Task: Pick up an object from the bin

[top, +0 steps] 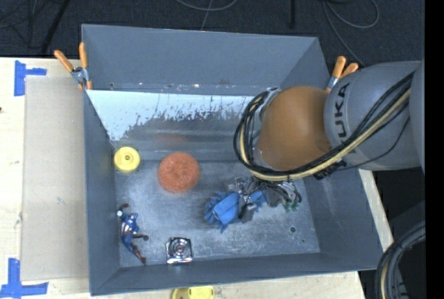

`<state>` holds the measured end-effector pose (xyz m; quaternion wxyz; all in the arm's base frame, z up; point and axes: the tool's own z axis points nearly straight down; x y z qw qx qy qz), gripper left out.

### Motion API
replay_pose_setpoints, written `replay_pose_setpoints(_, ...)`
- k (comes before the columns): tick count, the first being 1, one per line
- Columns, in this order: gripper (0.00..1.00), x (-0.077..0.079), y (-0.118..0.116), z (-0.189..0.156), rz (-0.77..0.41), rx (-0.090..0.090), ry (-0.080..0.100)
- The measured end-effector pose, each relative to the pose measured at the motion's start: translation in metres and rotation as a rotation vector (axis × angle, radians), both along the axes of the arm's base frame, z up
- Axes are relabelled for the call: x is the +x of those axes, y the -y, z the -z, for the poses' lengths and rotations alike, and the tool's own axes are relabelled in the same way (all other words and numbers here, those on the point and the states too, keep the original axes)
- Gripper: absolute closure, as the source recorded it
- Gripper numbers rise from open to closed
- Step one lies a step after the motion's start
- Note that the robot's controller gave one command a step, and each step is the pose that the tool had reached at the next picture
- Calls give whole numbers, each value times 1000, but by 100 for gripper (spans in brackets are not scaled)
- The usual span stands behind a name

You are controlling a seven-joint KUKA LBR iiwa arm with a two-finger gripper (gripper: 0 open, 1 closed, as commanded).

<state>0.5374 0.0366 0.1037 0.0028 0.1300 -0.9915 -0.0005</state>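
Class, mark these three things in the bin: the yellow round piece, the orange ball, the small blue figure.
yellow round piece point(126, 159): camera view, middle of its top face.
orange ball point(178, 172): camera view, centre of its top.
small blue figure point(130, 230): camera view, its torso.

In the bin point(201, 65) I count five loose things, one of each kind: one yellow disc point(126, 159), one orange-red ball point(178, 172), one crumpled blue item point(223, 209), one small blue-and-red figurine point(130, 231), one shiny silver piece point(179, 248).

in bin point(208, 69), disc point(126, 159) left of ball point(178, 172), figurine point(130, 233) before both
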Motion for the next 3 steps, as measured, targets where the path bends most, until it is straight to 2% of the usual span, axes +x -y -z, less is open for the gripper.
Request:
replay_pose_setpoints(1,100,-1,0,-21,1,0,-3)
replay_pose_setpoints(3,100,0,0,-61,2,0,2)
